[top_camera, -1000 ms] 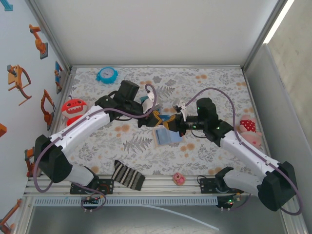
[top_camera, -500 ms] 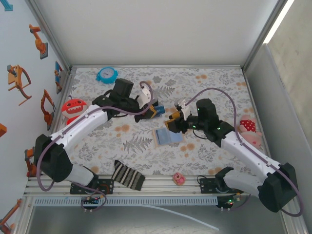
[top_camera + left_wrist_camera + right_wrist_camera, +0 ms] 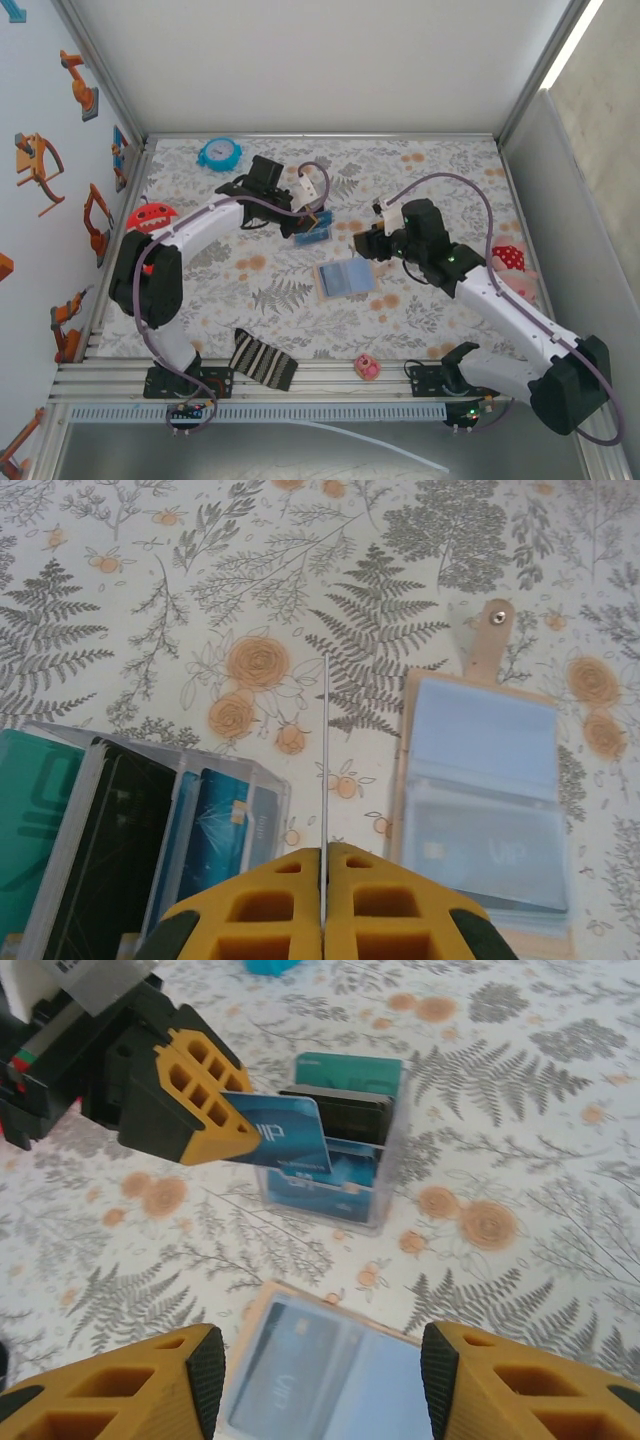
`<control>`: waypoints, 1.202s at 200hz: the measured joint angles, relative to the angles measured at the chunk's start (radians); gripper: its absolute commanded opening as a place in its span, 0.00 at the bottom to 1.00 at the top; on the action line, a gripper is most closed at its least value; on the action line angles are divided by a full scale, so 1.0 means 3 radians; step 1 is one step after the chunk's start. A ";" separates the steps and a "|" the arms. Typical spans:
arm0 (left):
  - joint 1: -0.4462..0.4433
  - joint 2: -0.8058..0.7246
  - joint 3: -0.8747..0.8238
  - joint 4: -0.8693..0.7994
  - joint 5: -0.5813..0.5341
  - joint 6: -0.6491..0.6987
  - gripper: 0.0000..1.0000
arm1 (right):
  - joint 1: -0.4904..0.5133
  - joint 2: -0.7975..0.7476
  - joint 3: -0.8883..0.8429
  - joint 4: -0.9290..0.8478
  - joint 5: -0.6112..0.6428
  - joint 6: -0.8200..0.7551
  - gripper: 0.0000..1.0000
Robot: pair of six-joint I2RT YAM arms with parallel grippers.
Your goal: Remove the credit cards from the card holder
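Near the middle of the flower-printed bench (image 3: pixel 440 170), the card holder (image 3: pixel 343 278), lying flat and open, its 2 pale blue panels facing up inside a tan rim, a tan strap (image 3: pixel 490 630) with a snap sticking out from 1 short side. Behind the lower panel, a card with faint lettering (image 3: pixel 480 855). Just beyond the holder toward the far left corner, apart from it, a clear rack (image 3: pixel 315 235) with cards standing upright in its slots (a teal card (image 3: pixel 350 1068) at the outer end, a black card (image 3: pixel 335 1110) next to it, blue ones after that). Above the rack, the left gripper (image 3: pixel 308 216), jaws pressed together on a blue card (image 3: pixel 285 1138), pinched by 1 short end, edge-on as a thin line from its own wrist; touching the rack or not, unclear. Over the card holder, the right gripper (image 3: pixel 320 1350), its yellow fingers (image 3: pixel 110 1390) well apart and empty, the holder showing between them. By the far edge, a blue clock toy (image 3: pixel 218 153); at the left edge, a red plush (image 3: pixel 150 222); at the near edge, a striped cloth (image 3: pixel 262 360) and a small pink toy (image 3: pixel 367 367).
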 measured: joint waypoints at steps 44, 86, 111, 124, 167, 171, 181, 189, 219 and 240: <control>0.0053 0.0256 0.0179 -0.0020 -0.0001 0.0095 0.00 | 0.0000 0.0043 0.0018 -0.0158 0.0415 0.0173 0.55; 0.0085 0.0383 0.0192 -0.0071 -0.0013 0.0146 0.00 | 0.0000 0.0043 0.0018 -0.0177 0.0594 0.0276 0.55; 0.0109 0.0483 0.0249 -0.0108 -0.0036 0.0169 0.00 | 0.0000 0.0043 0.0018 -0.0177 0.0645 0.0300 0.56; 0.0121 0.0538 0.0289 -0.0122 -0.0043 0.0173 0.00 | 0.0000 0.0043 0.0018 -0.0177 0.0659 0.0305 0.56; 0.0149 0.0652 0.0370 -0.0155 -0.0099 0.0205 0.00 | 0.0000 0.0043 0.0018 -0.0177 0.0665 0.0313 0.56; 0.0151 0.0661 0.0373 -0.0161 -0.0100 0.0209 0.00 | 0.0000 0.0043 0.0018 -0.0178 0.0665 0.0314 0.56; 0.0158 0.0682 0.0389 -0.0191 -0.0102 0.0219 0.00 | 0.0000 0.0043 0.0018 -0.0177 0.0665 0.0314 0.56; 0.0159 0.0696 0.0402 -0.0207 -0.0102 0.0226 0.00 | 0.0000 0.0043 0.0018 -0.0177 0.0665 0.0314 0.56; 0.0160 0.0730 0.0411 -0.0238 -0.0103 0.0229 0.02 | 0.0000 0.0043 0.0018 -0.0177 0.0664 0.0314 0.56; 0.0160 0.0764 0.0427 -0.0247 -0.0106 0.0229 0.05 | 0.0000 0.0043 0.0018 -0.0177 0.0654 0.0314 0.56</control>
